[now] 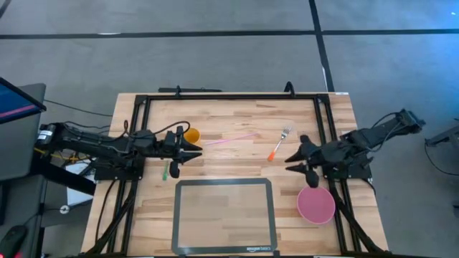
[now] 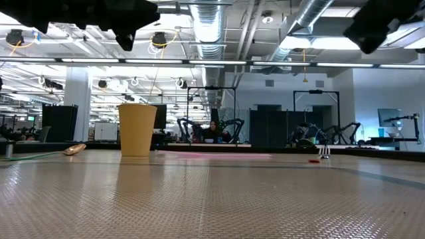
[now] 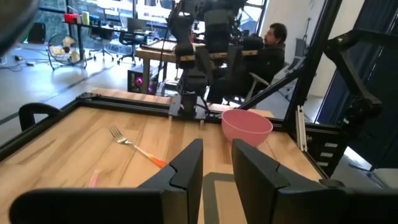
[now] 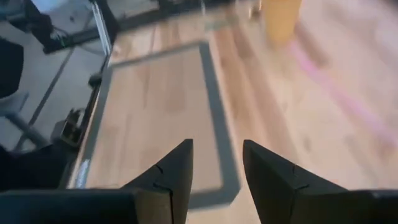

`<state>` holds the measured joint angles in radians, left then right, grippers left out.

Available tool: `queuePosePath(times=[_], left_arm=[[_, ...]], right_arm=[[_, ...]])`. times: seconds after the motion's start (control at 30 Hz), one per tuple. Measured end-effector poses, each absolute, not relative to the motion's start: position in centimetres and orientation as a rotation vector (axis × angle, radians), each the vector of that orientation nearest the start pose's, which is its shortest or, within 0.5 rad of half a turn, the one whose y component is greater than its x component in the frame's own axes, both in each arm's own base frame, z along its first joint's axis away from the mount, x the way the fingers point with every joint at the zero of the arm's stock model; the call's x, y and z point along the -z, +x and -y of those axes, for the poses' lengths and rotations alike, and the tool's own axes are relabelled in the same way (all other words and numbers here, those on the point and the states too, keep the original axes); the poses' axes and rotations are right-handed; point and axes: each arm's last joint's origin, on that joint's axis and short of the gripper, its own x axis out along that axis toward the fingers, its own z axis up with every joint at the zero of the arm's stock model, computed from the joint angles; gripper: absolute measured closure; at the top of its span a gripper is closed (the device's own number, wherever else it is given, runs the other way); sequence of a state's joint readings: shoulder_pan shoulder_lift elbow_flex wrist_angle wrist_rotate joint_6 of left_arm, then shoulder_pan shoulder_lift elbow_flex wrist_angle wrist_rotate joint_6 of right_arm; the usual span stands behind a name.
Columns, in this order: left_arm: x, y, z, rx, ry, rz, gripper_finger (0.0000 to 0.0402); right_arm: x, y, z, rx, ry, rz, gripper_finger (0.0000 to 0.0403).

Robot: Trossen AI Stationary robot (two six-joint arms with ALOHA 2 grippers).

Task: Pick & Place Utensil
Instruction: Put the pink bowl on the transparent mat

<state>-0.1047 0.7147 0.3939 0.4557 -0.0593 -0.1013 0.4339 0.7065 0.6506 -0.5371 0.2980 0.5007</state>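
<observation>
My left gripper (image 1: 195, 149) hovers over the table's (image 1: 237, 161) left half, fingers parted with a narrow gap, nothing between them. Fingertips (image 3: 189, 163) point across toward the right side.

Yellow cup (image 1: 191, 135) stands upright just beside that gripper, on the far side of it. Green-handled utensil (image 1: 166, 172) lies on the wood on the gripper's near side, partly under my arm; cannot tell what kind.

Pink straw-like stick (image 1: 233, 139) lies flat mid-table, running from near the cup toward the right.

Grey-rimmed mat (image 1: 224, 216) sits flat at the near middle edge, bare.

Fork (image 1: 280, 143) with orange handle lies on the wood right of centre, tines toward the far edge, handle angled back toward the mat. Untouched, apart from both grippers; nearer my right one.

My right gripper (image 1: 295, 161) hovers right of the fork, fingers spread, empty, pointing left toward the mat and cup.

Pink bowl (image 1: 316, 204) sits upright near the right edge, just beside my right arm on its near side.

A person (image 3: 267, 53) sits in the room beyond the table.
</observation>
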Motion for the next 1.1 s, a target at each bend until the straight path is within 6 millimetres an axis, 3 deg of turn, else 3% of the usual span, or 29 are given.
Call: queuePosePath(times=[0.3,0.63,1.1], left_arm=[[-27.0,16.7,1.6,0.052,-0.113,0.14,0.0315],[-27.0,16.7,1.6,0.053,-0.113,0.141,0.0315],[-27.2,16.6,1.6,0.054,-0.114,0.161,0.0315]], right_arm=[[-25.9,14.9,-9.2,0.121,0.49,-0.922,0.0269],[-24.7,16.7,-13.9,0.159,0.693,-1.202,0.0269],[-21.6,17.8,-16.0,0.369,0.836,-1.373,0.0269]])
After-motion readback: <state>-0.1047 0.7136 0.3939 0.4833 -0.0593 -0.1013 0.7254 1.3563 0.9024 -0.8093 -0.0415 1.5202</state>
